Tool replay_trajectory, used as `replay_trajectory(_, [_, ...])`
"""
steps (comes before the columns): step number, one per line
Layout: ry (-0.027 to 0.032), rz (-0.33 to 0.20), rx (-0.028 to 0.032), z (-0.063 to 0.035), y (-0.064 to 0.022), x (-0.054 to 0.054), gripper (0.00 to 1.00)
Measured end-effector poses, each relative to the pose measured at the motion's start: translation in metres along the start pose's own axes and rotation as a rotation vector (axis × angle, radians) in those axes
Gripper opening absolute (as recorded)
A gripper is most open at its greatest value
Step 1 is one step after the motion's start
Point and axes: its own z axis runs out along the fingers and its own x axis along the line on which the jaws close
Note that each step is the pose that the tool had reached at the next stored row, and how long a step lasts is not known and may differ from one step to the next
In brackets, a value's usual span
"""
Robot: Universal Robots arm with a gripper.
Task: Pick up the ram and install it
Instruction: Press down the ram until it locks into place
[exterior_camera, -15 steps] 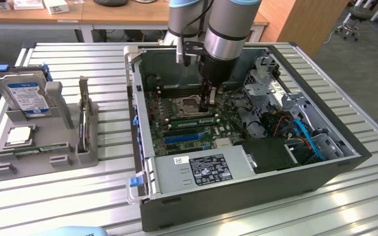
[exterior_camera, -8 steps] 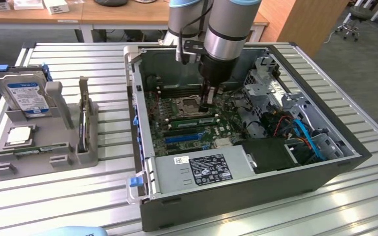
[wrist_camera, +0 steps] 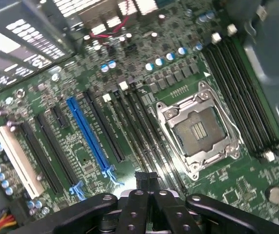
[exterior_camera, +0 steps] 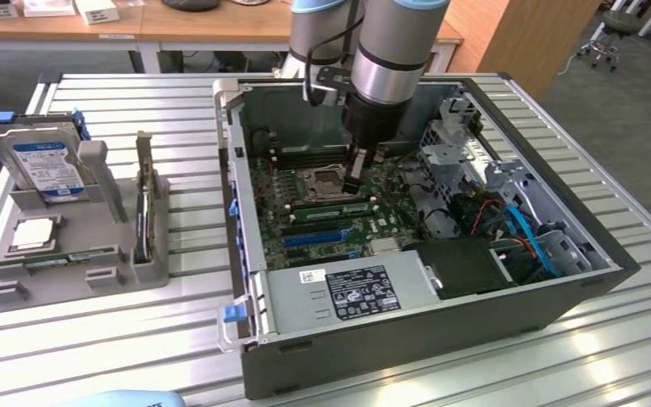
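My gripper (exterior_camera: 354,180) reaches down into the open computer case (exterior_camera: 552,280), its fingertips just above the motherboard beside the empty processor socket (exterior_camera: 323,180). In the wrist view the gripper (wrist_camera: 147,179) is shut, its dark fingers (wrist_camera: 134,204) meeting over the long black memory slots (wrist_camera: 149,131), and nothing shows between them. In the exterior view a narrow green strip that looks like a ram stick (exterior_camera: 328,207) lies along the slots right under the fingertips. Another green ram stick (exterior_camera: 60,259) lies flat in the grey holder (exterior_camera: 116,229) at the exterior view's left.
The holder also carries a hard drive with a blue-white label (exterior_camera: 43,165), a square silver processor (exterior_camera: 34,233) and a thin upright part (exterior_camera: 142,199). Inside the case are a blue expansion slot (wrist_camera: 90,134), a black fan block (exterior_camera: 473,263), cables and a drive cage (exterior_camera: 467,140).
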Motion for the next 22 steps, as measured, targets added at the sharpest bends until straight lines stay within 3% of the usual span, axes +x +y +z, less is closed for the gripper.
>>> replay_trajectory(22, [-0.01,0.378,0.0109,0.0007,0.0,0.0,0.1])
